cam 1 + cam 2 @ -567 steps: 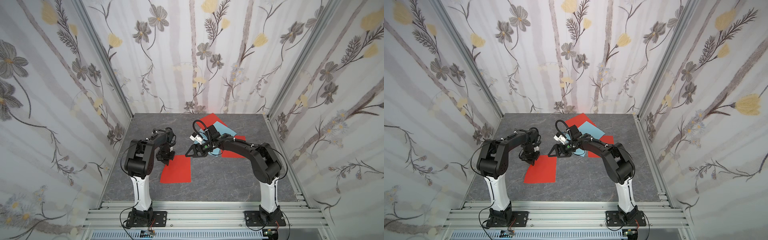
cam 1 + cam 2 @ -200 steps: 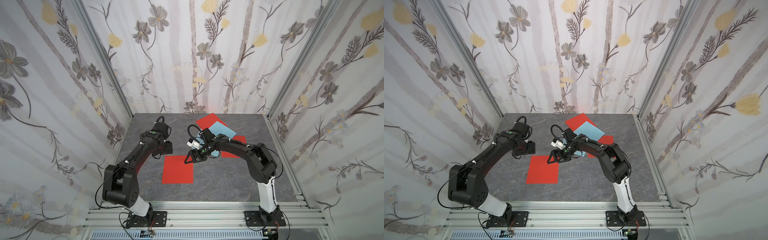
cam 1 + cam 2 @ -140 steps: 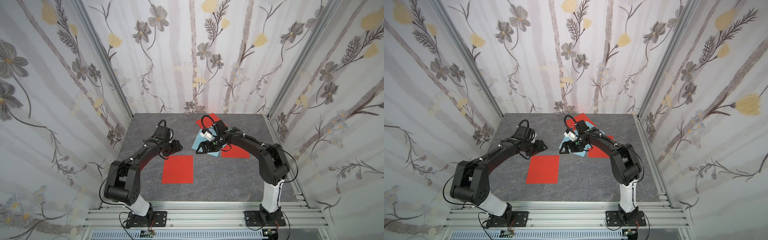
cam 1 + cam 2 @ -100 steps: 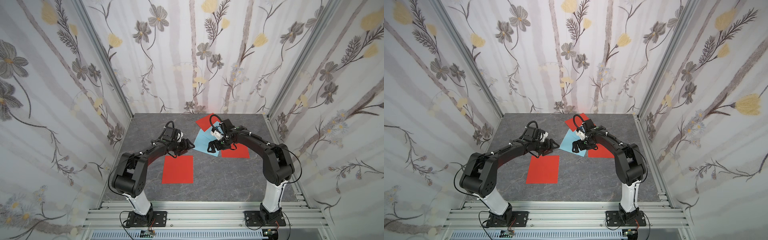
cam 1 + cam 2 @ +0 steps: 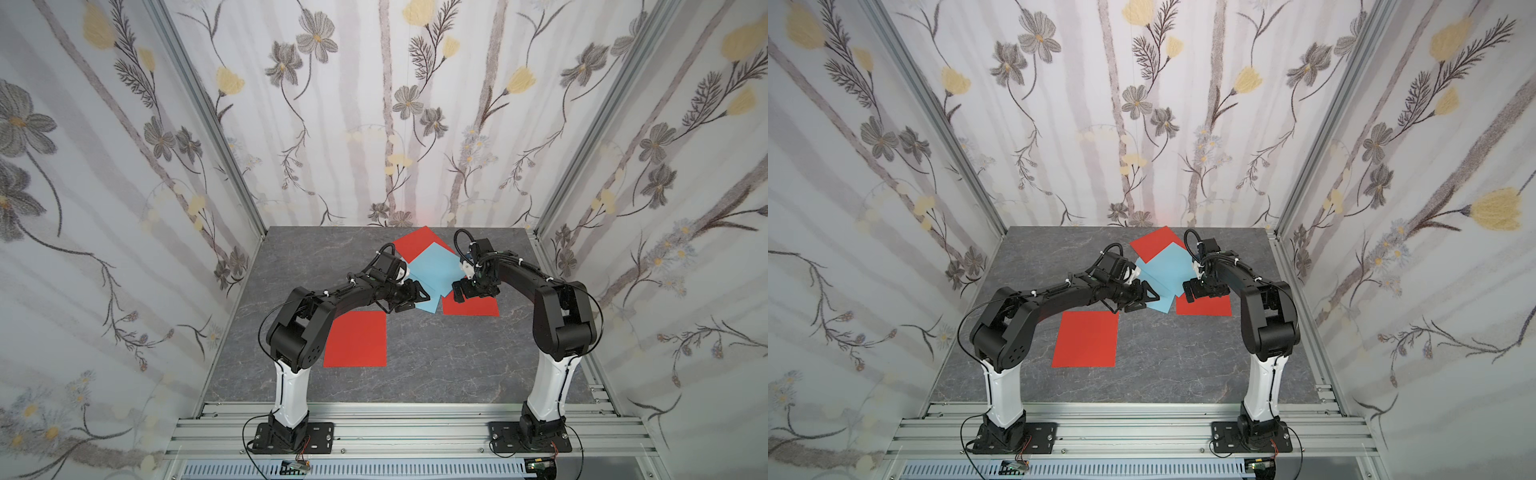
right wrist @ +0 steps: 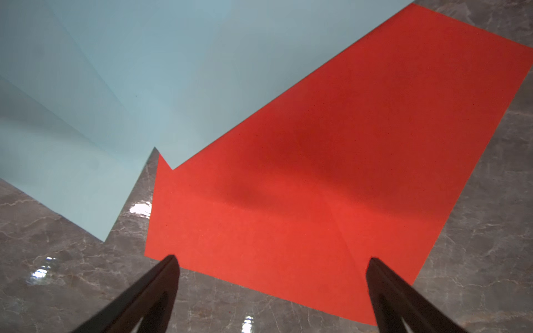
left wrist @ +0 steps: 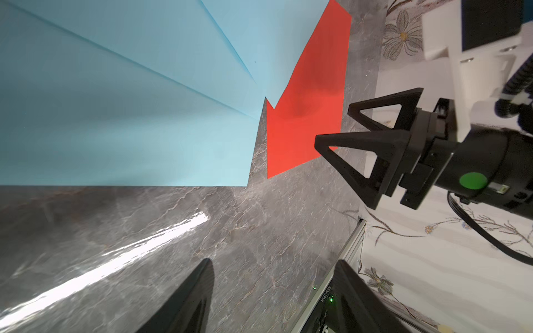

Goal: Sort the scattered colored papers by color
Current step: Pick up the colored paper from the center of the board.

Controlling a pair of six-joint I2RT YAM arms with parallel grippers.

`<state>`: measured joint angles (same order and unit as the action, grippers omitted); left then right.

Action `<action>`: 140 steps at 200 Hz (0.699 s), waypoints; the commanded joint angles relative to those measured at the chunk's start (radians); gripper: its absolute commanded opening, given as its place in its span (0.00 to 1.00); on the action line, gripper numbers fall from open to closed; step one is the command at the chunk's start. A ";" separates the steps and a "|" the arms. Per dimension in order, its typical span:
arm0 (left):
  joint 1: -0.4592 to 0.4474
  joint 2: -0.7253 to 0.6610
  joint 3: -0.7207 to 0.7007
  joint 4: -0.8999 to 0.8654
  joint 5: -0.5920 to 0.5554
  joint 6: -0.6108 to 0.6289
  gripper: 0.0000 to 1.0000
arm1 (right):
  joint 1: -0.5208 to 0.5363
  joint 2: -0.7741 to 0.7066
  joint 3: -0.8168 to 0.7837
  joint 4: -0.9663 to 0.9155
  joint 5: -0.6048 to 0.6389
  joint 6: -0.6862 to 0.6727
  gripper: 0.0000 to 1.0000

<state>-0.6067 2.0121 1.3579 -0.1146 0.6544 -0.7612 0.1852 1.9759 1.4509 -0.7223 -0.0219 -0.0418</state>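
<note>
— Where are the colored papers (image 5: 1165, 266) lying?

— The blue sheets (image 5: 434, 266) are overlapping far out on the surface (image 5: 415, 374). One red sheet (image 5: 473, 308) is tucked under their right edge, and a second red sheet (image 5: 355, 338) is lying alone, well nearer than them.

— And the hands?

— Both are gaping and gripping nothing. The left hand (image 5: 413, 300) is hovering just beside the blue sheets' near-left edge, the right hand (image 5: 473, 293) over the tucked sheet's edge. I'd be pinching one free corner low, lifting a single sheet.

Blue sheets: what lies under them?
Under the blue sheets, parts of the back red sheet and the right red sheet show. Anything fully covered cannot be seen.
</note>
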 commanded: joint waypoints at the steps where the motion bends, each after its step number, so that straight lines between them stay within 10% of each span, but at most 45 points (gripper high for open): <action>1: -0.021 0.057 0.056 0.007 -0.017 -0.031 0.66 | -0.026 0.019 -0.006 -0.013 0.031 -0.005 1.00; 140: -0.106 0.263 0.322 -0.087 -0.035 -0.043 0.65 | -0.158 0.130 0.004 0.018 -0.255 0.109 1.00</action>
<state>-0.7010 2.2478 1.6592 -0.1886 0.6289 -0.7925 0.0307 2.0743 1.4731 -0.7074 -0.2268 0.0528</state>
